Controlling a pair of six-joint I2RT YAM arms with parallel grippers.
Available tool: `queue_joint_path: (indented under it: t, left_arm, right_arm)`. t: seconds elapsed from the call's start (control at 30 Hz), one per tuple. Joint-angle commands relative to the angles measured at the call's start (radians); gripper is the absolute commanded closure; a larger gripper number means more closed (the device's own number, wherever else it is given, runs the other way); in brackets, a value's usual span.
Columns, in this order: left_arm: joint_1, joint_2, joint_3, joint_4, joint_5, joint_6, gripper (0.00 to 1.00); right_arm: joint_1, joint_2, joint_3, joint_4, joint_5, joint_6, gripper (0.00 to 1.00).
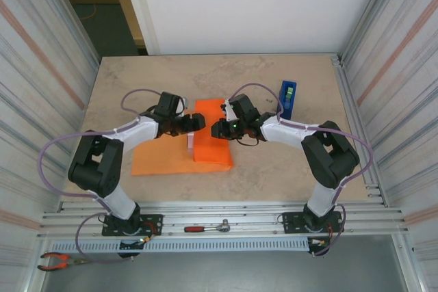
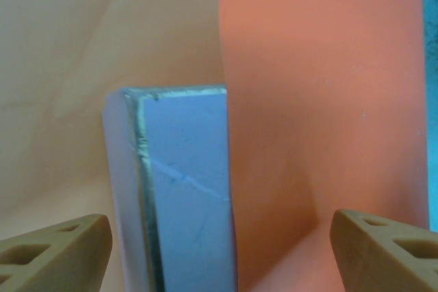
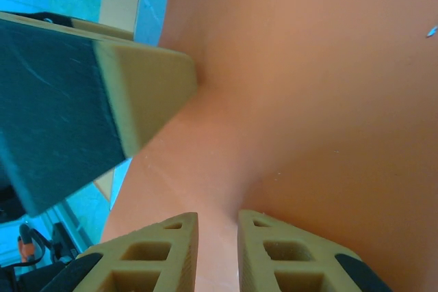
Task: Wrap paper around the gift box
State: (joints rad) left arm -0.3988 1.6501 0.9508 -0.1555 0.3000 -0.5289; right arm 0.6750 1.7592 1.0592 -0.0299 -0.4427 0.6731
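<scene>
The orange paper (image 1: pixel 164 158) lies flat on the table, and its right part is lifted and folded over (image 1: pixel 213 143). The pale gift box (image 1: pixel 189 143) stands on edge beside that fold. In the left wrist view the box (image 2: pixel 181 189) rises between the fingers, with the raised paper (image 2: pixel 321 100) against its right side. My left gripper (image 1: pixel 198 122) (image 2: pixel 219 251) is open wide and holds nothing. My right gripper (image 1: pixel 218 129) (image 3: pixel 217 251) is part shut and empty, just over the paper (image 3: pixel 308 100), facing the left gripper's finger (image 3: pixel 147 90).
A blue tape dispenser (image 1: pixel 288 98) stands at the back right of the table. A red-handled ratchet (image 1: pixel 205 227) lies on the front rail, and pliers (image 1: pixel 55 260) lie at the bottom left. Corrugated walls close in both sides.
</scene>
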Motion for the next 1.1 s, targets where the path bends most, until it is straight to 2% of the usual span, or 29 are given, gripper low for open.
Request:
queue_joint_path:
  t: [0.0,0.17,0.4,0.53,0.6,0.87,1.07]
  left_arm:
    - [-0.016,0.024,0.022,-0.042,-0.033,-0.014,0.22]
    - [-0.025,0.013,-0.030,-0.043,-0.052,-0.017,0.36]
    - [-0.040,-0.044,-0.088,-0.035,-0.062,-0.019,0.37]
    - [-0.050,-0.064,-0.105,-0.029,-0.059,-0.020,0.30]
    - [-0.053,-0.070,-0.110,-0.027,-0.060,-0.020,0.30]
    - [-0.054,-0.102,-0.143,-0.018,-0.051,-0.037,0.45]
    - [-0.055,-0.103,-0.168,0.036,-0.023,-0.040,0.50]
  right_arm:
    - [0.010,0.010,-0.032,-0.042,0.013,0.016,0.78]
    - [-0.008,-0.037,-0.007,-0.058,-0.008,0.018,0.77]
    - [-0.062,-0.129,0.018,-0.082,-0.003,0.024,0.75]
    - [-0.097,-0.150,0.002,-0.085,0.002,0.026,0.74]
    - [-0.110,-0.154,-0.012,-0.084,0.001,0.029,0.74]
    - [-0.130,-0.178,-0.072,-0.071,0.016,0.037,0.73]
    - [-0.140,-0.189,-0.092,-0.067,0.020,0.040,0.73]
